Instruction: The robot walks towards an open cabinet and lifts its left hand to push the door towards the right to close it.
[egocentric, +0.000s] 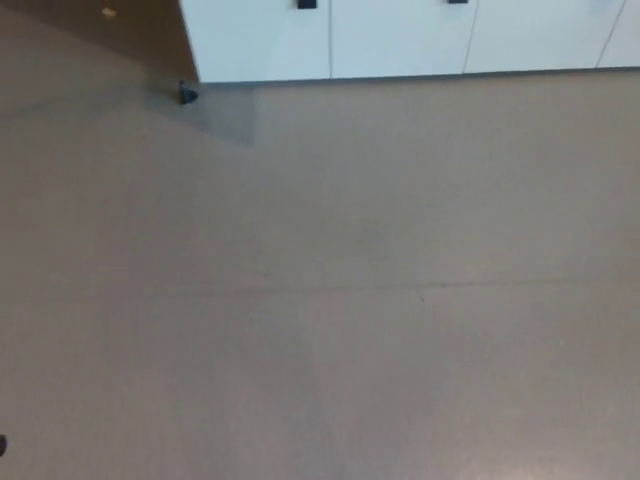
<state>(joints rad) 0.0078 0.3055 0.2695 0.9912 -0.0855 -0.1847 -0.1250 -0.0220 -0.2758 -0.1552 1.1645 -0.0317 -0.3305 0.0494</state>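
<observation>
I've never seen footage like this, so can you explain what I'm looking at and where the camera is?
The camera sits on the head of a humanoid robot and looks down ahead of it. Most of the picture is bare brown floor. Along the top edge are the bottoms of white cabinet doors, two with small dark handles. A small dark object, perhaps a doorstop, sits on the floor by the cabinet's left corner. Only a dark tip of the robot's left hand shows, at the lower left edge, and nothing is seen held.

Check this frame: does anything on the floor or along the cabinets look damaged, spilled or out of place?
Nothing looks damaged or spilled. The white cabinet fronts sit flush along the top, a thin dark line runs across the plain brown floor, and a small dark floor-mounted knob stands at the cabinets' left corner. Only a dark tip of the robot's left hand shows, at the lower left edge.
</observation>
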